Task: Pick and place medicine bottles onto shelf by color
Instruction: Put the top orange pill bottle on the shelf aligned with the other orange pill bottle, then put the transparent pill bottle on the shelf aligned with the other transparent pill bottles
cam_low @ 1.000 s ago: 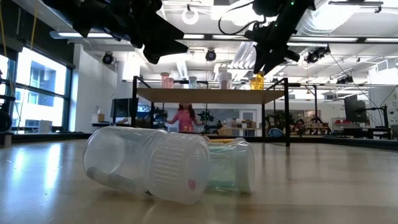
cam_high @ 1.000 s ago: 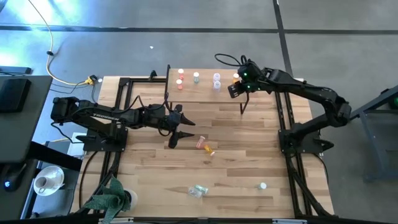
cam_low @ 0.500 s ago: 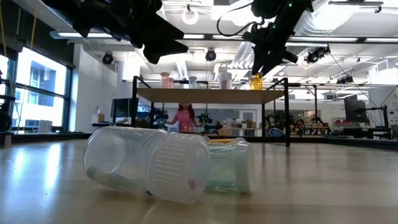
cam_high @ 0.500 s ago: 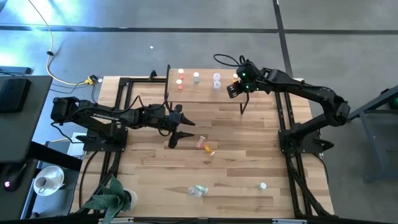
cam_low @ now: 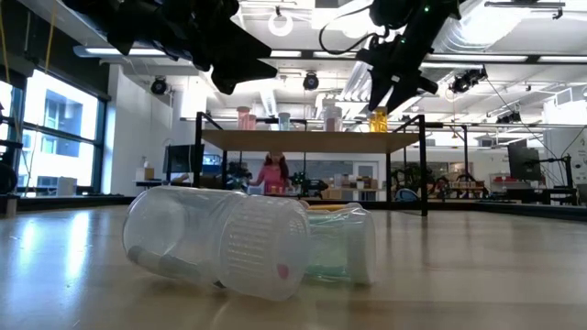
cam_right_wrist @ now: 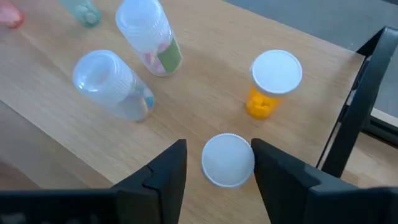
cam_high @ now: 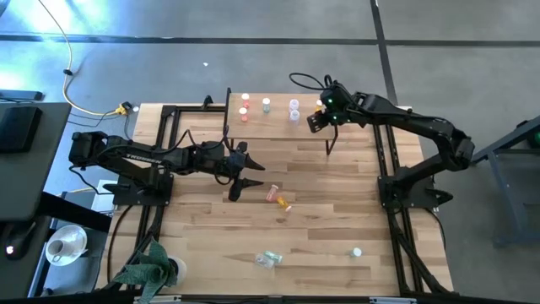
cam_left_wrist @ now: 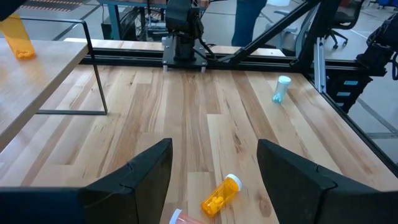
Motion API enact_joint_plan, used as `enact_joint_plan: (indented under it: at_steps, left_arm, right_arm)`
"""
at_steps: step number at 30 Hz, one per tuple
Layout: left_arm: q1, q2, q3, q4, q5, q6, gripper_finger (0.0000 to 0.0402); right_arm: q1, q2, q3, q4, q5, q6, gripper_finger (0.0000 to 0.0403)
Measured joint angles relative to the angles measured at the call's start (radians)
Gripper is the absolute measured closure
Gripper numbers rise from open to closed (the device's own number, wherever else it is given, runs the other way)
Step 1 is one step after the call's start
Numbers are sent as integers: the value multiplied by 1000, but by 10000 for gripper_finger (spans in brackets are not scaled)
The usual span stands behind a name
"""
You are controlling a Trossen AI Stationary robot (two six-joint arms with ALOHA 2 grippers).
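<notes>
Since a second ago the right pincer [cam_right_wrist: 217,163] has parted its fingers around a white-capped bottle [cam_right_wrist: 228,159] standing on the shelf [cam_high: 278,125]. The left pincer [cam_left_wrist: 214,171] hangs wide open, empty, above the desk [cam_high: 321,194]. An orange and a pink bottle lie beneath it; the shelf carries about seven.

High view straight down over whole table [cam_high: 337,181], low view level at tabletop facing shelf [cam_low: 303,140], wrist views close behind own fingers, right wrist and high views share shelf top
</notes>
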Motion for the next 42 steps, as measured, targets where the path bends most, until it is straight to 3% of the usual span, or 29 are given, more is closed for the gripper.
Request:
enact_joint_plan:
  at_steps: [9, 20, 26, 33, 39, 42]
  left_arm:
    - [0, 0, 0, -4, 0, 0, 179]
    - [0, 0, 0, -7, 0, 0, 179]
    - [0, 0, 0, -27, 0, 0, 179]
    - [0, 0, 0, -67, 0, -41, 179]
    - [-2, 0, 0, -104, -5, -136, 179]
    - [-22, 0, 0, -120, -54, -159, 179]
  right_arm:
    - [-1, -20, 0, 31, 1, -36, 230]
    - [23, -210, 0, 22, -20, -73, 229]
    - [153, -277, -3, -77, -95, -128, 229]
    - [345, -309, -100, -146, -62, -118, 229]
    - [470, -311, -250, -41, -5, -44, 229]
    - [518, -311, -321, 63, -2, -23, 229]
